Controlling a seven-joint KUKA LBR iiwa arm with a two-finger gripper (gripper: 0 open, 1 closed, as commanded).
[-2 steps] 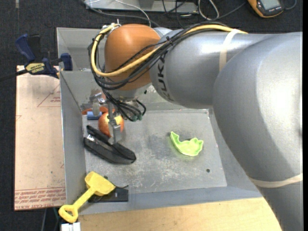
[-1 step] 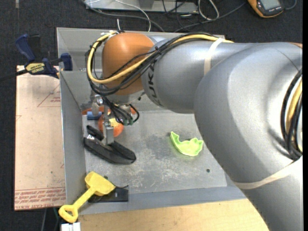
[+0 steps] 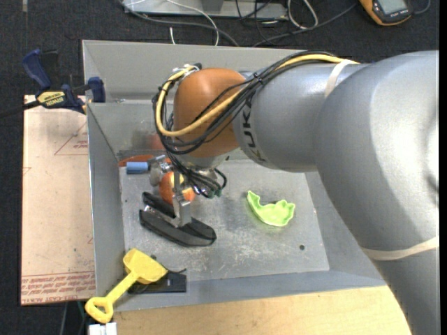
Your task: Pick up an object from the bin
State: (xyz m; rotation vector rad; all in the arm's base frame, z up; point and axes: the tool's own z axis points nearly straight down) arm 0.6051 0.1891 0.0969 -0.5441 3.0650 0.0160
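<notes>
**Grey metal bin (image 3: 279,246) on dark carpet (image 3: 63,12): gripper (image 3: 180,199) down with its long black fingers in the bin**

The bin floor is dusty, with several objects on it. The gripper is down left of centre, its long black fingers touching the floor or just above. How far open it is cannot be told, and no hold is visible. A lime-green curved plastic shell (image 3: 271,210) lies well apart to the right, and a yellow plastic toy shovel (image 3: 133,274) lies near the front wall.

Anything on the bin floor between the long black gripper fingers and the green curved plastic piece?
Nothing. In the camera view, the grey bin floor between the long black gripper fingers and the green curved plastic piece is bare, apart from scuff marks.
</notes>
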